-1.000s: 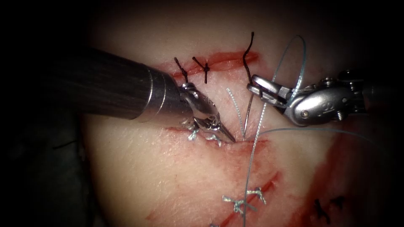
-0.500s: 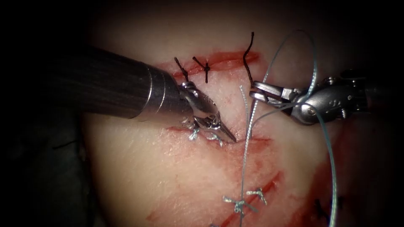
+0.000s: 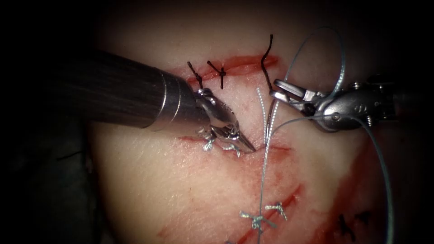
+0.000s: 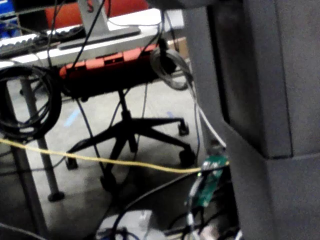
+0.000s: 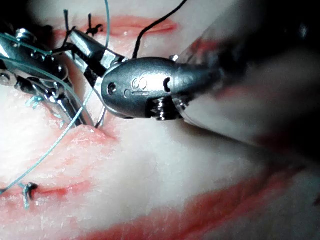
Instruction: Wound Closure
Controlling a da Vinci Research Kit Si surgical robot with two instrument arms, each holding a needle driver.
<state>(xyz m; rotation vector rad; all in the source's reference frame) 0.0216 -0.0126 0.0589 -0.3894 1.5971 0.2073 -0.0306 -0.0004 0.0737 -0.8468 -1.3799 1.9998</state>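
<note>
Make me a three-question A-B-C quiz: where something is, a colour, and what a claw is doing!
1. Where is the left claw's tip? A at the middle cut; B on the black stitches; C off the tissue.
2. The thread's colour? A yellow; B pale blue; C green.
3. The right claw is: A shut, empty; B gripping tissue; C open at the needle.
Answers: 1 A, it touches the cut; 2 B, its loop looks pale blue; 3 C, the needle stands in the cut.

R claw open at needle | tip in tissue | thread alongside
</note>
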